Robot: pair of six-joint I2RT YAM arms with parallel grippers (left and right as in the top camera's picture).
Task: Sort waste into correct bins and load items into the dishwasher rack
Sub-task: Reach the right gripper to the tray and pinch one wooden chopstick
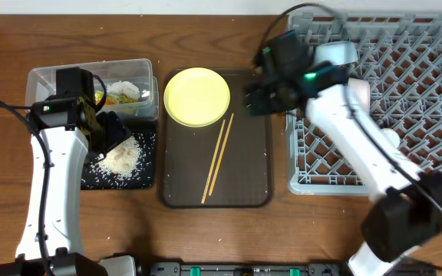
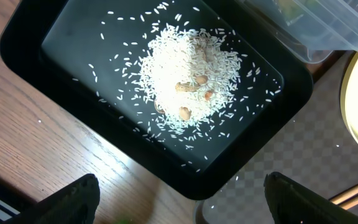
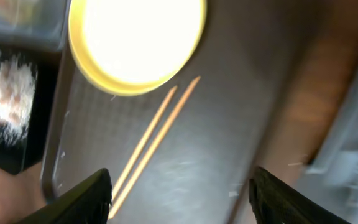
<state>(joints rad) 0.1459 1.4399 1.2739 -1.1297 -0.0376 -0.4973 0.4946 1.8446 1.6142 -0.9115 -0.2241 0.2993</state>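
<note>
Right claw point(image 3: 180, 177) part open, empty, over brown tray point(image 1: 248, 169) near chopsticks point(image 3: 157, 134); yellow plate point(image 1: 196, 96) beside them. Risk: thin sticks roll apart, only one pinched, or plate nudged. Left claw point(image 2: 180, 183) open, empty, above rice point(image 2: 188, 81) in black tray point(image 2: 67, 56); low sweep scatters grains onto surface point(image 2: 23, 143).

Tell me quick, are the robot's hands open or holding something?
Left gripper: open, holding nothing, over the black tray.
Right gripper: open, holding nothing, over the brown tray.

Robotics lab bench: two cabled robot arms point(image 1: 52, 176) at a wooden table point(image 1: 221, 234) with a dishwasher rack point(image 1: 424, 69).
</note>
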